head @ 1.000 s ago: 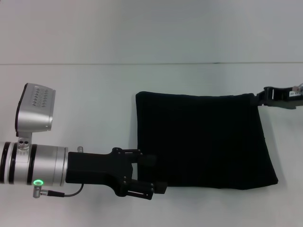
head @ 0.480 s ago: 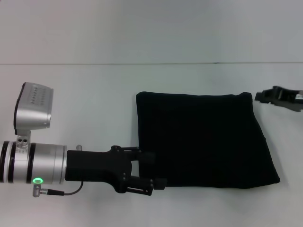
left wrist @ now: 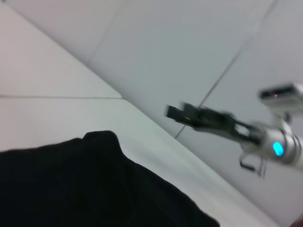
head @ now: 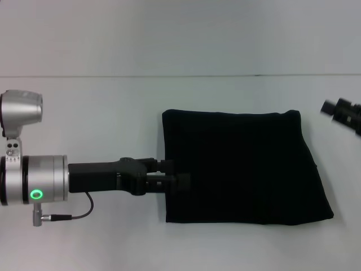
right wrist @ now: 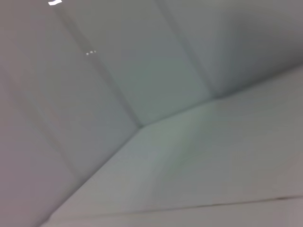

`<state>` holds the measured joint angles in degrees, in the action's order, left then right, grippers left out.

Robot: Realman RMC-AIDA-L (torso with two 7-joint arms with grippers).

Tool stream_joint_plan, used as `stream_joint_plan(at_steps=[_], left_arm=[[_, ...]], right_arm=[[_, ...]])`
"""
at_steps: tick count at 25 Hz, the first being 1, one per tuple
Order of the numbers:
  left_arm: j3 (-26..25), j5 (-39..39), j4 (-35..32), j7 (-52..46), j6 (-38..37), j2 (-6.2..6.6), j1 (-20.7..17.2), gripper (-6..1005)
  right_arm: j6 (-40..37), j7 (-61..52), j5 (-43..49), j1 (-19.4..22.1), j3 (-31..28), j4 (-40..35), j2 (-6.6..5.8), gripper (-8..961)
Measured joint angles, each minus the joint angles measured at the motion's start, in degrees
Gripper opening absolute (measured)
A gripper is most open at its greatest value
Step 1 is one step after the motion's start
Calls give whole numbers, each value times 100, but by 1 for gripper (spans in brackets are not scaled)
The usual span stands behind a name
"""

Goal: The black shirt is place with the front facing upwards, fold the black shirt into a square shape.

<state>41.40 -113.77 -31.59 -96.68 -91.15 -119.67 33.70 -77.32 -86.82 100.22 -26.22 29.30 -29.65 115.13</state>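
Note:
The black shirt [head: 242,166] lies folded into a rough square on the white table [head: 113,113]. Its lettering and neck mark are hidden. My left gripper [head: 181,182] reaches in from the left, lies low and turned on its side, and sits over the shirt's left edge near its middle. The shirt also fills the near part of the left wrist view [left wrist: 85,184]. My right gripper [head: 341,112] hangs apart from the shirt, off its far right corner at the picture's edge. It also shows in the left wrist view [left wrist: 199,117], up above the table.
The table's far edge meets a pale wall [head: 180,34]. The right wrist view shows only bare table [right wrist: 227,156] and wall. The left arm's silver wrist [head: 34,180] lies over the table's left front.
My left wrist has turned a little and its gripper has moved onto the shirt's left edge. My right gripper has drawn back to the right, away from the shirt's far corner.

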Motion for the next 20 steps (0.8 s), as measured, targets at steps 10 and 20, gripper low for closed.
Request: stream_joint_plan(at_steps=[10, 20], left_arm=[[-54, 5, 62, -1358, 21, 104, 184, 874], [-71, -6, 265, -3089, 697, 267, 404, 875]], right_arm=[[52, 3304, 452, 488, 26, 549, 467, 818], [540, 3631, 415, 648, -91, 654, 457, 876]])
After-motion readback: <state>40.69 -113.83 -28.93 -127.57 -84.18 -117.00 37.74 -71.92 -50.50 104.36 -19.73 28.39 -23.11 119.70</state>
